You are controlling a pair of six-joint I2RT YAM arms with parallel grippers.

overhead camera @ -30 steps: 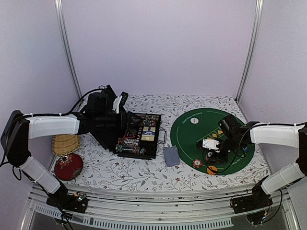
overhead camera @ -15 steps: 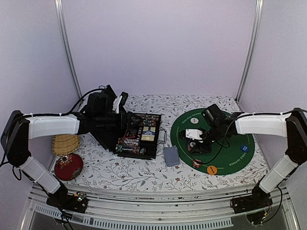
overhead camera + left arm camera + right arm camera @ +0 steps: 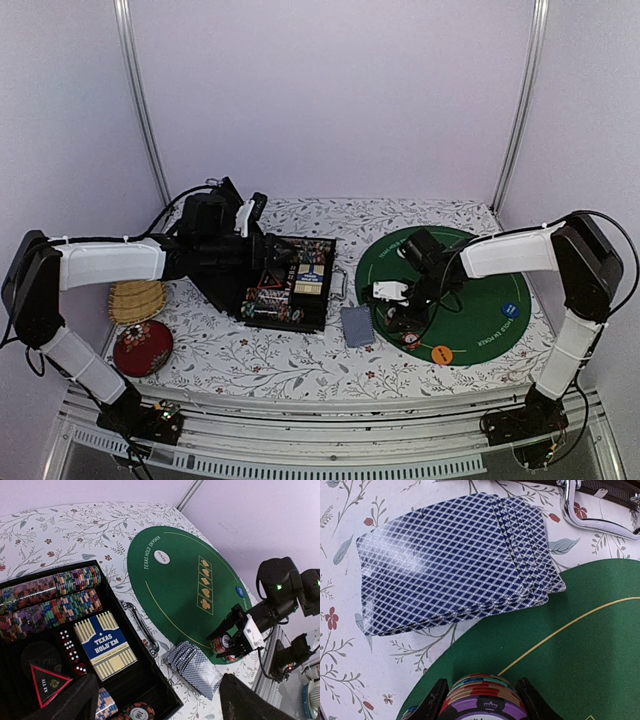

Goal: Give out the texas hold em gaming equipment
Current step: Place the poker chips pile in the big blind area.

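right arm | I am swinging the right pincer [image 3: 395, 320] leftward over the mat [image 3: 480, 300] | chip stack [image 3: 481, 702] gripped, nearing the cards [image 3: 450, 560]

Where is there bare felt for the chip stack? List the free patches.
Free: the mat stretch between the white button and the blue button, and the felt between blue button and orange button. Crowded: the mat's edge by the cards, where the right tool holds the chip stack.
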